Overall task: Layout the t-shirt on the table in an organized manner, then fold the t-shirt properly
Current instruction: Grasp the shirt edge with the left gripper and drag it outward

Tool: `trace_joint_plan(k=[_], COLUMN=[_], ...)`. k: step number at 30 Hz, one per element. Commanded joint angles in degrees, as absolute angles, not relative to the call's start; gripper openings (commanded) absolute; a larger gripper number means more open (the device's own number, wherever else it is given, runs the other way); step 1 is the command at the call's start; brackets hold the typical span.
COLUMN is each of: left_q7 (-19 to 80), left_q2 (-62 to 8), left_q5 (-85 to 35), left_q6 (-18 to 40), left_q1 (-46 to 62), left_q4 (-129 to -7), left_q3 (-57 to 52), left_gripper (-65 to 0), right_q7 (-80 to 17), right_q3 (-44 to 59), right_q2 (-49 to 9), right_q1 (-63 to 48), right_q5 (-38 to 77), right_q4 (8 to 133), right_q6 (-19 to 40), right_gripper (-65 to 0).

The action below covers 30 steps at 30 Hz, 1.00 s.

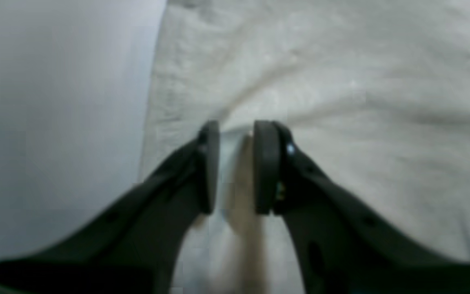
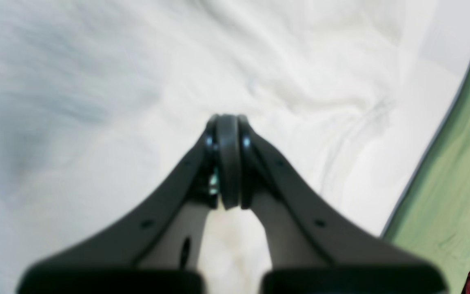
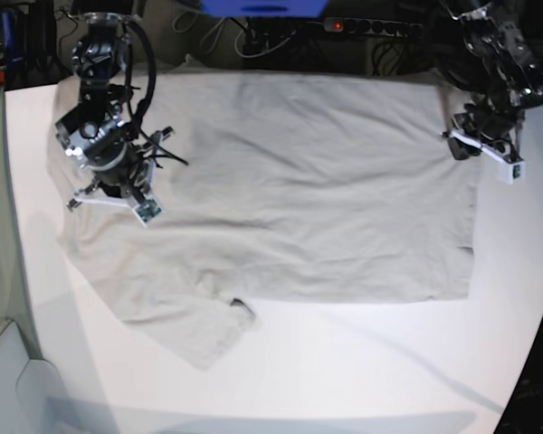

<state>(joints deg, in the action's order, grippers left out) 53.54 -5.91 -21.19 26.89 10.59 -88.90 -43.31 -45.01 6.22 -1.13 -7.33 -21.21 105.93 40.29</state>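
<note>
Rubber-like dark pads, rounded and matte, faced each other at the tips of the left claw (image 1: 237, 167), and between them the pale t-shirt (image 1: 341, 81) showed from below; the jaws stood slightly apart, holding nothing. From the pads the black fingers ran back as broad, smooth, curved plastic arms with small holes. The fabric below the claw was soft, light grey-beige and creased, with wrinkles running across it, and its stitched hem edge lay against the smooth white counter (image 1: 55, 122).

The right claw (image 2: 227, 161) was fully closed, its round pads pressed flat together, above rumpled pale cloth of the t-shirt (image 2: 137, 81); whether any fabric was caught between them could not be told. Past the counter's curved edge lay green material (image 2: 455, 196).

In the base view the t-shirt (image 3: 317, 199) lay spread nearly flat across the far half of the counter (image 3: 362, 362), its body a broad wrinkled rectangle. One short sleeve reached toward the near edge. The left claw (image 3: 475, 145) sat at the shirt's edge on that view's right; the right claw (image 3: 118, 194) sat over the cloth on its left. No label or writing could be read on the shirt.
</note>
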Motion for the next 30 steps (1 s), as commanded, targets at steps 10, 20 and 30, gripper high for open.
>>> trace_joint_plan(k=[10,20,30], left_q7=[63.3,59.6,49.9], left_q2=[-7.3,-2.3,-4.9], left_q5=[-35.4,-22.7,-15.8], left_q6=[26.2,26.2,26.1], left_q1=[7.3,2.5,-4.8], left_q4=[-99.2,-88.4,-72.1], left_q3=[-49.5,-42.9,-38.7], left_gripper=[-50.2,-50.2,-50.2], right_q7=[-44.0,-43.9,-43.9], right_q3=[6.2,5.4,5.4], right_q2=[-1.3,-1.2,-1.7], right_q1=[-5.8,-3.5,-3.5], right_q5=[-21.0,-20.9,-21.0], right_q4=[103.9,97.9,97.8], right_q6=[40.0,40.0,40.0], right_gripper=[-65.0,-65.0,-65.0])
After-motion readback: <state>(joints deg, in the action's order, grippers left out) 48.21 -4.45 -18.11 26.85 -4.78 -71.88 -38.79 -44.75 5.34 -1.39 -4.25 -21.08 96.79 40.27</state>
